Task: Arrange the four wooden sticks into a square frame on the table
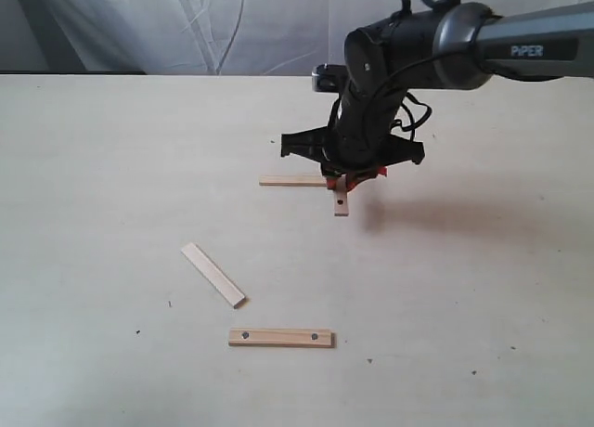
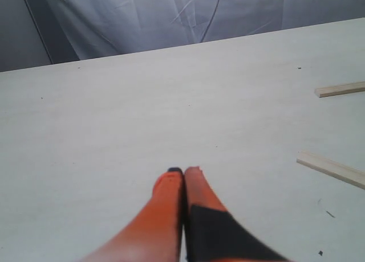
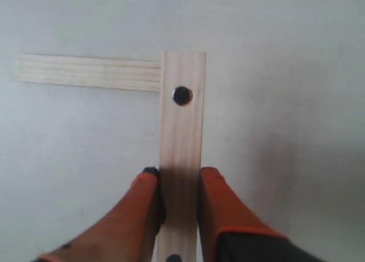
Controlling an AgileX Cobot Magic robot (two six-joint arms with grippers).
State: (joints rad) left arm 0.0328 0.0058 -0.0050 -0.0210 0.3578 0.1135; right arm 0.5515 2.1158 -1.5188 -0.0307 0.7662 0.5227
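My right gripper (image 1: 345, 179) (image 3: 179, 179) is shut on a wooden stick (image 1: 342, 202) (image 3: 181, 131) with a dark hole near its end, fingers pressed against both long edges. The stick is low over the table (image 1: 111, 167). A plain stick (image 1: 292, 181) (image 3: 85, 72) lies flat with its end hidden behind the held stick. Nearer the front, a plain stick (image 1: 213, 275) lies diagonally and a two-hole stick (image 1: 280, 337) lies level. My left gripper (image 2: 183, 172) is shut with nothing in it, over bare table, and does not show in the exterior view.
The left wrist view has two sticks at its edge, one farther (image 2: 340, 89) and one nearer (image 2: 331, 168). White cloth (image 1: 186, 23) hangs behind the table's far edge. The right arm (image 1: 520, 42) reaches in from the upper right.
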